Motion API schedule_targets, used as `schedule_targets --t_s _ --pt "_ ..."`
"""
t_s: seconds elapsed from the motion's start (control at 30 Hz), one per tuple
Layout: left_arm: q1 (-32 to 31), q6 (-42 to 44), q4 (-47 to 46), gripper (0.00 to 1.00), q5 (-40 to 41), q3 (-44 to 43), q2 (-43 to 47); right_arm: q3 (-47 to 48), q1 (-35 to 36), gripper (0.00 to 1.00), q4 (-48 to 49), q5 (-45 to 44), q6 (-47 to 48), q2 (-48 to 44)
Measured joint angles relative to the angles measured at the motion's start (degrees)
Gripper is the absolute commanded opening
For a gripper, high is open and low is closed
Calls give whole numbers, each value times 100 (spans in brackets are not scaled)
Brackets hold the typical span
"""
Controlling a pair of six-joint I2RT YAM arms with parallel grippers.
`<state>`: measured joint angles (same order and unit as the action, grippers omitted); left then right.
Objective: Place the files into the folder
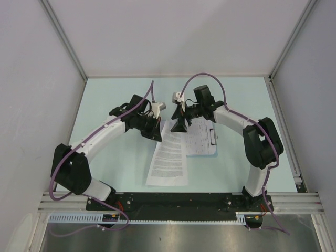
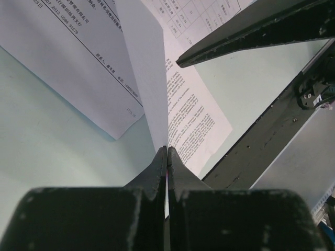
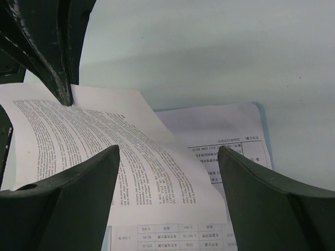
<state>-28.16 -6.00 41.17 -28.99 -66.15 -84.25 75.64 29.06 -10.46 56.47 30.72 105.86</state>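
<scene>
While the left gripper (image 2: 166, 152) pinches one sheet (image 2: 150, 78) (its edge lifted), the right gripper (image 3: 168, 157) hangs spread open just above it.

arms: left arm (image 1: 102, 137) and right arm (image 1: 231, 118), both curvy white shells | joints: chunky black housings | wiring: purple cable (image 1: 151, 90) snaking along each one | left gripper fingers (image 2: 154, 172): matte black, slim, kinda scuffed | base: black plate (image 1: 178, 202) on aluminium rail (image 1: 294, 199)
</scene>
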Motion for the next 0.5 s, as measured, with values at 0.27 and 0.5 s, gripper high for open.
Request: schedule_targets --t_s 0.27,0.5 --pt "-39 33 107 0 57 -33 0 4 -2 82 -188 -11 271 0" --pt "-98 59 144 0 57 -111 0 4 203 66 -264 -2 413 0"
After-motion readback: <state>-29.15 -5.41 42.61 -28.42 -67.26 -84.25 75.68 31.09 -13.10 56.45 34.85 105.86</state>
